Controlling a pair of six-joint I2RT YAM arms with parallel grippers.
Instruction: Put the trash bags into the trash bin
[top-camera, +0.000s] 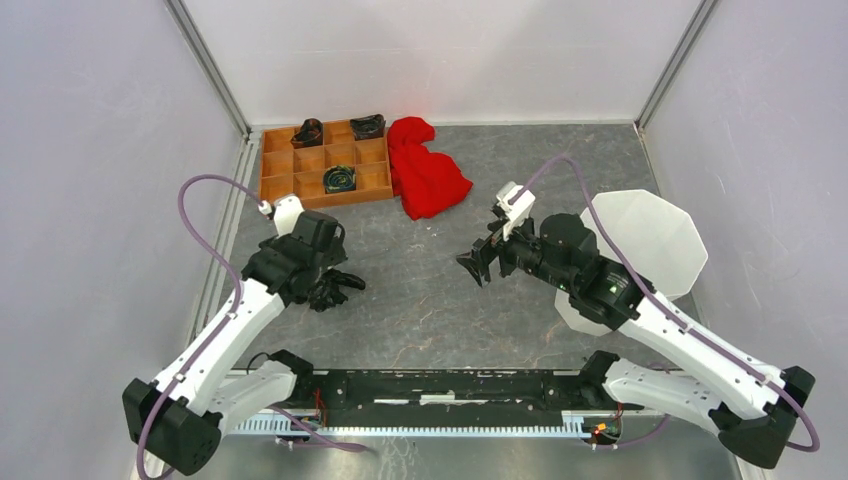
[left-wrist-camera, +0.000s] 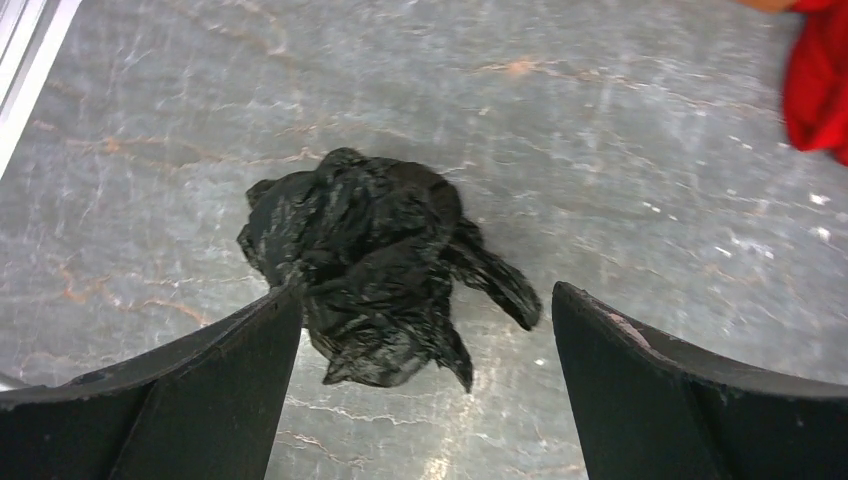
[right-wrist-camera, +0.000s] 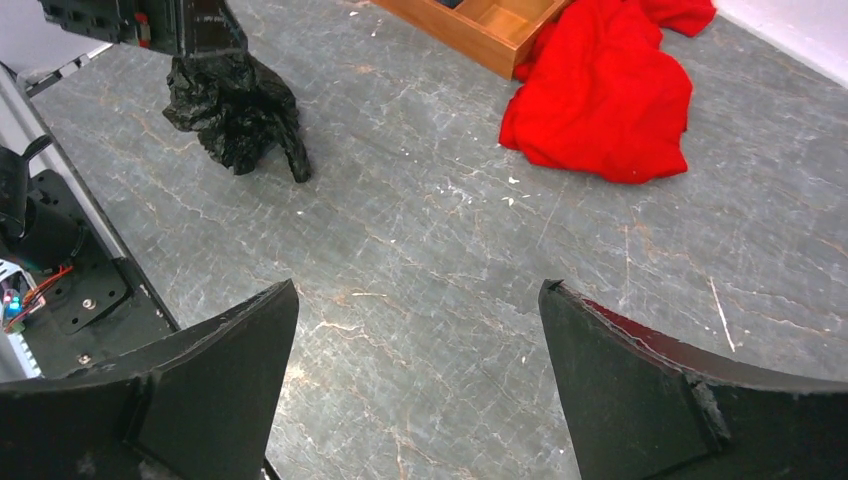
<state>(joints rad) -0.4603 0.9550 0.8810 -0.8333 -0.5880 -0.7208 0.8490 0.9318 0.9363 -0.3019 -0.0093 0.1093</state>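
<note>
Crumpled black trash bag (left-wrist-camera: 370, 265), grey table (left-wrist-camera: 600, 120), jaws apart

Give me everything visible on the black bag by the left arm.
The bag is glossy black film, crumpled into a tight wrinkled lump with two tails sticking out. It lies on the grey table, left of centre, below the open fingers of the left gripper. Whether a finger touches it is unclear.

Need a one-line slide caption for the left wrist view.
Open left claw above a crumpled black trash bag on the grey table, red cloth at top right.
</note>
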